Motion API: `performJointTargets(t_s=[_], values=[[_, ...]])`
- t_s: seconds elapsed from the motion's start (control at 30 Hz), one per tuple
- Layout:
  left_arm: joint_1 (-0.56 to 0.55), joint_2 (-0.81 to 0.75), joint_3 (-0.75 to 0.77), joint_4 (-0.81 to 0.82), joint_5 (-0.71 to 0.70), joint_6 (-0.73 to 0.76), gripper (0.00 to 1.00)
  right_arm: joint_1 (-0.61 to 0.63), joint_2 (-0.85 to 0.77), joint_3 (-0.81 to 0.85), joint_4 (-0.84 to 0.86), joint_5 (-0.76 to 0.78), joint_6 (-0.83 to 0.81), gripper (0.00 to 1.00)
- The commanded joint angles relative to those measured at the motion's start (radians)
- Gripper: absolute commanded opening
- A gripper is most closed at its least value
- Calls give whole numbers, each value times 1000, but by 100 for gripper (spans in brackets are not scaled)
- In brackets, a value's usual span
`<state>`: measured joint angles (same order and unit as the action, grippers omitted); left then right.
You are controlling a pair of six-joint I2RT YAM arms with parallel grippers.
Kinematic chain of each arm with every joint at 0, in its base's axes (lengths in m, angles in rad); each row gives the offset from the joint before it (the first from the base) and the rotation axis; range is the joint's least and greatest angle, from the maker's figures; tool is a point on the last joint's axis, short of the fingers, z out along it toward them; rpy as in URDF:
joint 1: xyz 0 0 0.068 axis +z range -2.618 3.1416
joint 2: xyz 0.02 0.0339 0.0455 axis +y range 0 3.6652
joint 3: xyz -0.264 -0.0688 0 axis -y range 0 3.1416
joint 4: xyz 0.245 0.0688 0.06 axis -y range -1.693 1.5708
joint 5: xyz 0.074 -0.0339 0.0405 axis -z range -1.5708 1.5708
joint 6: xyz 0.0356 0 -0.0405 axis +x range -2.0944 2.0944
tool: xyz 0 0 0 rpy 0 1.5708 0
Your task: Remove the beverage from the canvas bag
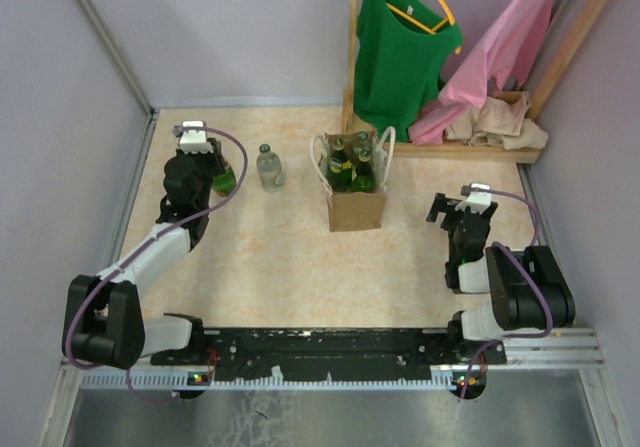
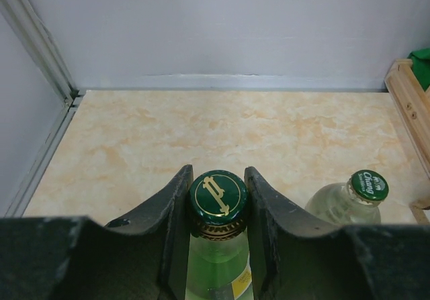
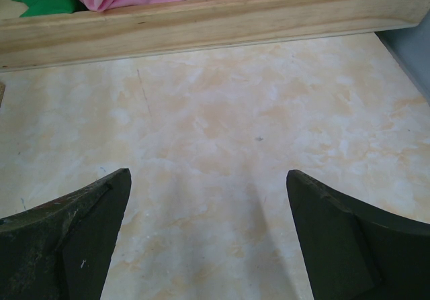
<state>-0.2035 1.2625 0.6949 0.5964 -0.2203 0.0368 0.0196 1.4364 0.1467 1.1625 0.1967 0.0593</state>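
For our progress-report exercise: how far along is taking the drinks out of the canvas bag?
Looks done: a clear bottle stands on the table outside the canvas bag. In hand: the left claw is shut on a green bottle, well clear of the bag. Left: several green bottles sit inside the bag; the right claw is open and empty.

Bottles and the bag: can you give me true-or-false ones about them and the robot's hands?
1. The left gripper is shut on a green bottle. True.
2. The canvas bag is empty. False: green bottles are inside it.
3. The right gripper holds a bottle. False: it is open, with nothing between its fingers.
4. A clear bottle stands on the table, outside the bag. True.
5. The clear bottle wears a red cap. False: its cap is green.
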Motion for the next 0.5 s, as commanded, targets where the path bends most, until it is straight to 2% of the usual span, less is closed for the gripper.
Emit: performJointTargets(t_s=[0.0,0.3,0.47], values=[[21,14,-17,382,17,-23,0,9,6,34,54,6,-15,99],[57,150,-86,652,87,-56,0,9,6,34,54,7,-16,99],[62,218,-50,665,127,-55,0,9,5,34,54,7,-17,99]])
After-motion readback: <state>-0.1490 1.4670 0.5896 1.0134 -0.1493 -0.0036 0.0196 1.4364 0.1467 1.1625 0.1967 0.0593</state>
